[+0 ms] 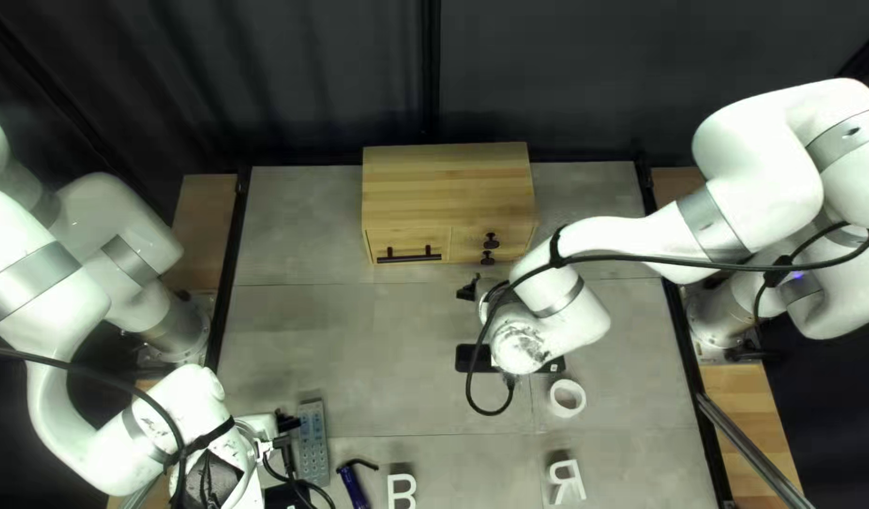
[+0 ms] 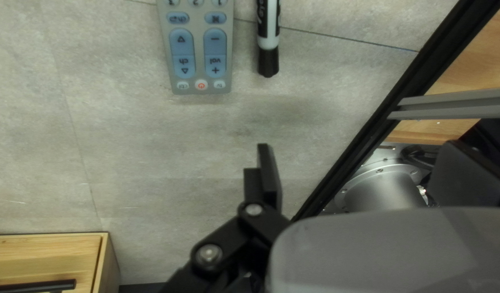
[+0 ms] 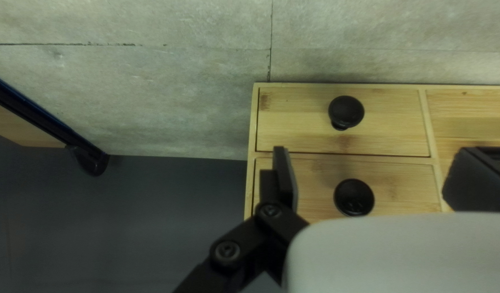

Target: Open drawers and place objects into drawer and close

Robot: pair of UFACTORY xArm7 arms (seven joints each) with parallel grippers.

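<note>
In the top left view, the wooden drawer cabinet (image 1: pixel 446 203) stands at the far edge with all its drawers closed. My left gripper (image 1: pixel 285 438) is at the lower left, beside a grey remote (image 1: pixel 314 443). Its own view shows the left gripper (image 2: pixel 359 157) open and empty, with the remote (image 2: pixel 201 54) and a black-and-white marker (image 2: pixel 269 38) ahead on the table. My right gripper (image 1: pixel 472 288) is just in front of the cabinet, partly hidden by its arm. In its wrist view the right gripper (image 3: pixel 372 163) stands open over two round black knobs, the upper knob (image 3: pixel 346 112) and lower knob (image 3: pixel 354 197).
In the top left view, a blue tube (image 1: pixel 354 485), a white letter B (image 1: pixel 401 490) and a white letter R (image 1: pixel 566 481) lie near the front edge. A white tape roll (image 1: pixel 567 398) is beside a black flat object (image 1: pixel 469 358) partly under my right arm.
</note>
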